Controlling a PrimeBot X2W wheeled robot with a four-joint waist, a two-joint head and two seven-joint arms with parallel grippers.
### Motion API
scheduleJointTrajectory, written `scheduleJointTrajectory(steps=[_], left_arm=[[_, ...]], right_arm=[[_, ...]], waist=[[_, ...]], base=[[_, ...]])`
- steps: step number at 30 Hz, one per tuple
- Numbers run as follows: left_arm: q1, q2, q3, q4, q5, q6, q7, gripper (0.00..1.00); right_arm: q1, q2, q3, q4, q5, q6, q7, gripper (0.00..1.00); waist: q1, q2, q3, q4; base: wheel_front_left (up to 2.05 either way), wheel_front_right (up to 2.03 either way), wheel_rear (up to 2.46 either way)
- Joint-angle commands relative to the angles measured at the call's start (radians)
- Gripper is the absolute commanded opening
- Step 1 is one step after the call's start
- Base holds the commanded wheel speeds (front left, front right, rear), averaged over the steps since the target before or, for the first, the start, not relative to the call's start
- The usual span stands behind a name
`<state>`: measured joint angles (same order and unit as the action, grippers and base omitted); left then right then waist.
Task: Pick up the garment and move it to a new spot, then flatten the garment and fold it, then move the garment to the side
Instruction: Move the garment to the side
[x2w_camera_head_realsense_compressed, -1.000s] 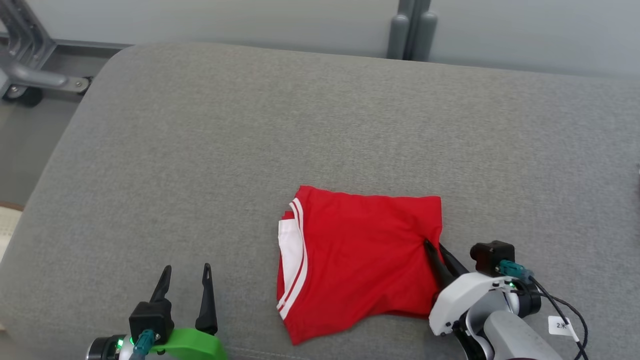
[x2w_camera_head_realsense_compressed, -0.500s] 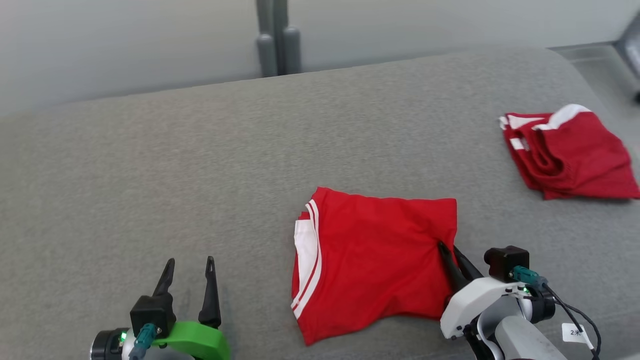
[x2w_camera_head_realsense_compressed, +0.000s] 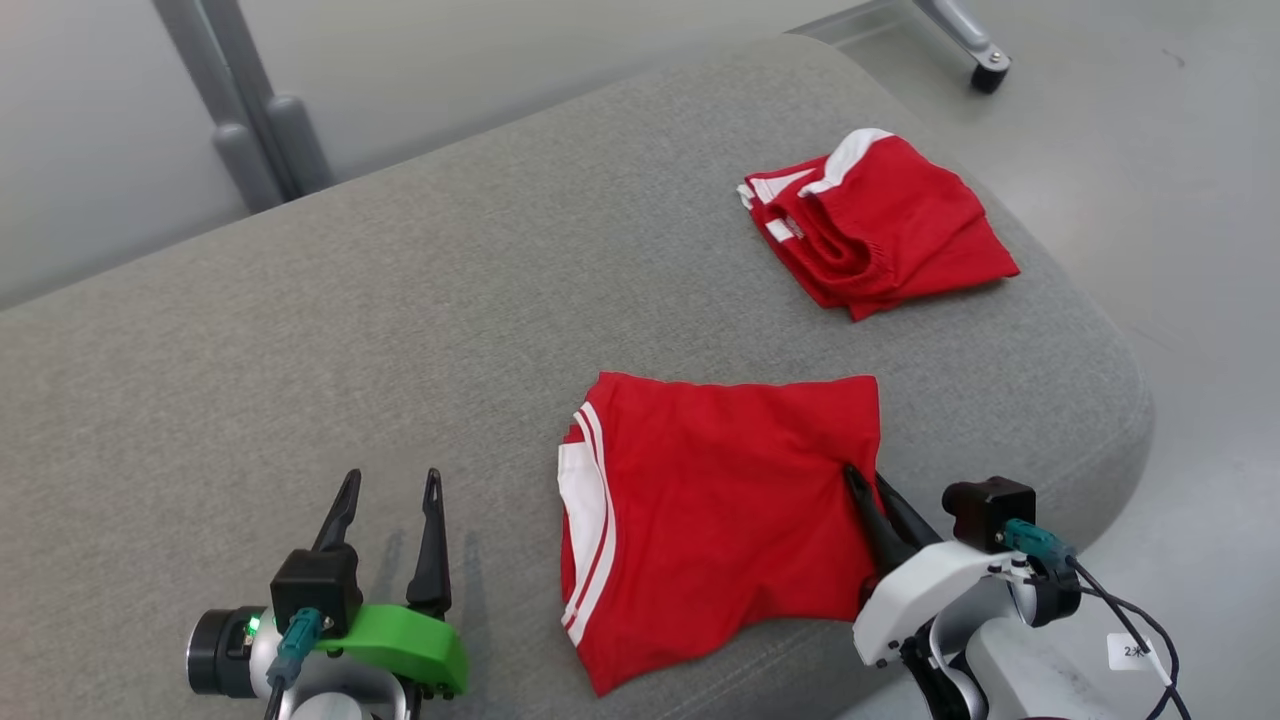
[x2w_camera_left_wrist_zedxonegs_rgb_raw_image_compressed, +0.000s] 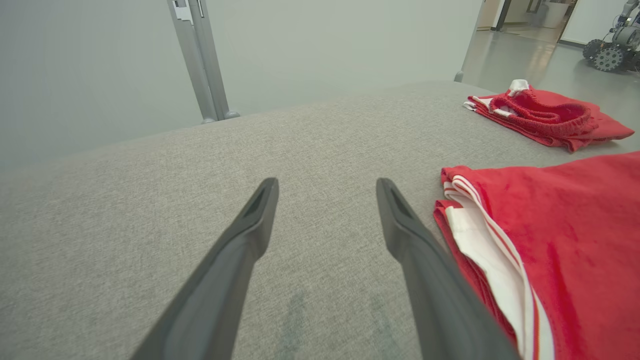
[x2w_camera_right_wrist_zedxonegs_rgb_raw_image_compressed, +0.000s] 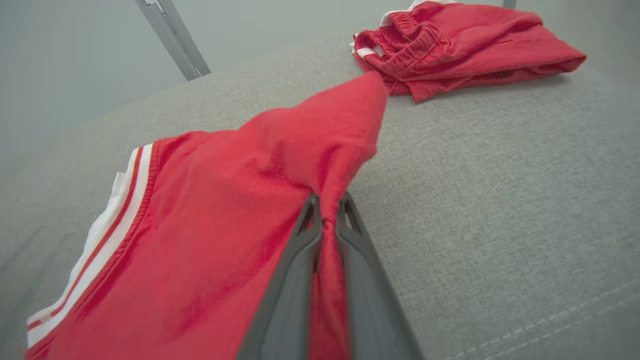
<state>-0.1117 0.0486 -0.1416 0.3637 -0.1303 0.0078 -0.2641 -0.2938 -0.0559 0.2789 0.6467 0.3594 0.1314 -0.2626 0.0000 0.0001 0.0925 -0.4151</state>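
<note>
Left gripper (x2w_camera_head_realsense_compressed: 392, 478): fingers spread wide, pointing forward, nothing between them, low over the cushion (x2w_camera_head_realsense_compressed: 300, 330) near its front edge. Right gripper (x2w_camera_head_realsense_compressed: 866, 476): fingers pressed together, angled up and to the left, pinching a fold of the garment (x2w_camera_head_realsense_compressed: 720, 500) at its right edge. White right wrist (x2w_camera_head_realsense_compressed: 925, 590) sits near the cushion's front-right corner.

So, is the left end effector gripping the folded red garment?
No, the left end effector stands open over the bare grey cushion, beside the striped edge of the garment.
</note>
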Motion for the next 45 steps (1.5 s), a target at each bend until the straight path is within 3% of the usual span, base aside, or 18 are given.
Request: scheduleJointTrajectory(steps=[1,9,15,19,29,33,34,35,41,45], left_arm=[[-0.019,0.005,0.0,0.003,0.006,-0.005,0.001,1.0],[-0.064,0.005,-0.006,0.013,0.044,-0.017,0.001,1.0],[-0.107,0.006,0.002,0.002,0.078,-0.027,0.001,1.0],[-0.132,0.009,0.011,0.0,0.094,-0.035,0.001,1.0],[-0.161,0.008,0.005,-0.007,0.11,-0.049,0.001,1.0],[-0.166,0.008,0.009,-0.009,0.113,-0.044,0.001,1.0],[-0.167,0.01,0.011,-0.009,0.115,-0.042,0.001,1.0],[-0.168,0.012,0.012,-0.008,0.116,-0.041,0.001,1.0],[-0.166,0.015,0.025,-0.005,0.112,-0.033,0.002,1.0],[-0.144,0.013,0.04,-0.006,0.1,-0.022,0.002,1.0]], right_arm=[[-0.017,0.002,0.0,-0.008,0.006,-0.002,-0.002,0.0],[-0.095,-0.001,0.021,-0.048,-0.011,-0.002,-0.003,0.0],[-0.24,-0.046,0.002,-0.064,-0.047,-0.002,-0.003,0.0],[-0.351,-0.11,-0.022,-0.054,-0.085,-0.002,-0.003,0.0],[-0.54,-0.346,-0.15,0.104,-0.155,-0.002,-0.003,0.0],[-0.57,-0.393,-0.208,0.168,-0.192,-0.002,-0.003,0.0],[-0.583,-0.409,-0.244,0.178,-0.212,-0.002,-0.003,0.44],[-0.586,-0.419,-0.276,0.194,-0.235,-0.002,-0.003,1.0],[-0.568,-0.389,-0.5,0.185,-0.381,-0.002,-0.002,1.0],[-0.517,-0.298,-0.525,0.1,-0.438,-0.002,-0.003,1.0]], waist=[[0.0,-0.0001,0.047,-0.061],[0.0,-0.0001,0.131,0.009],[0.0,-0.0001,0.218,0.084],[0.0,-0.0001,0.262,0.123],[0.0,-0.0001,0.32,0.221],[0.0,-0.0001,0.333,0.247],[0.0,-0.0001,0.337,0.254],[0.0,-0.0001,0.341,0.262],[0.0,-0.0001,0.342,0.294],[0.0,-0.0001,0.319,0.295]], base=[[0.0,0.0,0.0],[0.0,0.0,0.0],[0.0,0.0,0.0],[0.0,0.0,0.0],[0.0,0.0,0.0],[0.0,0.0,0.0],[0.0,0.0,0.0],[0.0,0.0,0.0],[0.0,0.0,0.0],[0.0,0.0,0.0]])
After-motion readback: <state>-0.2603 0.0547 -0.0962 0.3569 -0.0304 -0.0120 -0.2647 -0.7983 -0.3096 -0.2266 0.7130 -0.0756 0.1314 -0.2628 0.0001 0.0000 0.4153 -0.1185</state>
